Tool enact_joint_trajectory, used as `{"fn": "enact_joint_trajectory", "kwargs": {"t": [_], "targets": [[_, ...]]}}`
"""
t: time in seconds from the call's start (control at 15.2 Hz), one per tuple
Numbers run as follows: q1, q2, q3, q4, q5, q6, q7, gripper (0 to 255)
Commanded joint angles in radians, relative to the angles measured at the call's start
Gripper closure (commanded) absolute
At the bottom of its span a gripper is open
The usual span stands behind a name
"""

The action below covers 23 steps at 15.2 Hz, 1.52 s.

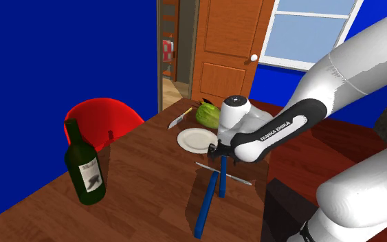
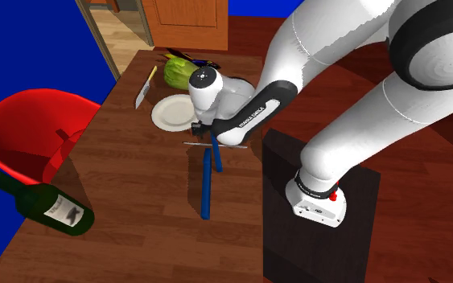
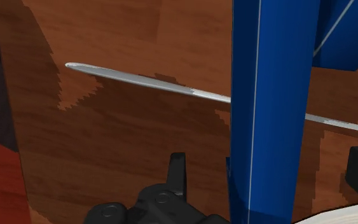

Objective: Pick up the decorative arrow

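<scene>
Two black fingers stand apart with nothing clasped. In the wrist view the gripper [image 3: 269,156] straddles the arrow [image 3: 269,95], whose blue shaft runs straight away from the hand, with a gap showing on each side. I log the hand as released, not yet gripping.

Arrow location: flat on the table [image 1: 144,185], directly under the hand.
- Shoulder view: the gripper [image 1: 220,152] sits just right of frame centre. The arrow [image 1: 207,204] runs a short way from beneath it toward the bottom edge, and a longer blue piece lies to its left.
- Second exterior view: the gripper [image 2: 208,133] is at mid-frame, and the arrow [image 2: 206,185] drops almost straight down the picture.

A thin grey rod [image 3: 145,79] crosses the shaft just past the fingertips. I cannot tell whether it belongs to the arrow.

My read is that the fingers line up across the shaft's width, so closing squarely should catch it. Height above the wood is unclear, so I would ease down before squeezing. The grip would land near one end, so the far end may sag.

Surface, shoulder view: brown wood.
- A dark bottle [image 1: 85,165] stands at lower left.
- A white plate [image 1: 197,139] sits just left of the gripper.
- A green vegetable [image 1: 207,115] and a knife [image 1: 179,119] lie beyond the plate.
- A red chair [image 1: 102,120] stands at the table's left edge.

Room: blue walls, a wooden door [image 1: 226,48] at top centre, and a window [image 1: 308,31] at upper right.
</scene>
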<state>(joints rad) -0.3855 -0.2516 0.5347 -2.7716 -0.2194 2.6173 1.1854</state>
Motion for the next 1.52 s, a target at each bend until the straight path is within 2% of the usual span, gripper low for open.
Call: {"fn": "enact_joint_trajectory", "kwargs": {"t": [0.0, 0.13, 0.2, 0.79, 1.12, 1.45], "targets": [[-0.020, 0.028, 0.013, -0.005, -0.034, 0.029, 0.029, 0], [-0.020, 0.028, 0.013, -0.005, -0.034, 0.029, 0.029, 0], [-0.019, 0.027, 0.012, -0.005, -0.033, 0.029, 0.027, 255], [-0.020, 0.028, 0.013, -0.005, -0.034, 0.029, 0.029, 255], [0.032, -0.052, -0.025, 0.006, 0.055, -0.051, -0.049, 255], [0.069, -0.121, -0.058, 0.027, 0.109, -0.134, -0.103, 255]]}}
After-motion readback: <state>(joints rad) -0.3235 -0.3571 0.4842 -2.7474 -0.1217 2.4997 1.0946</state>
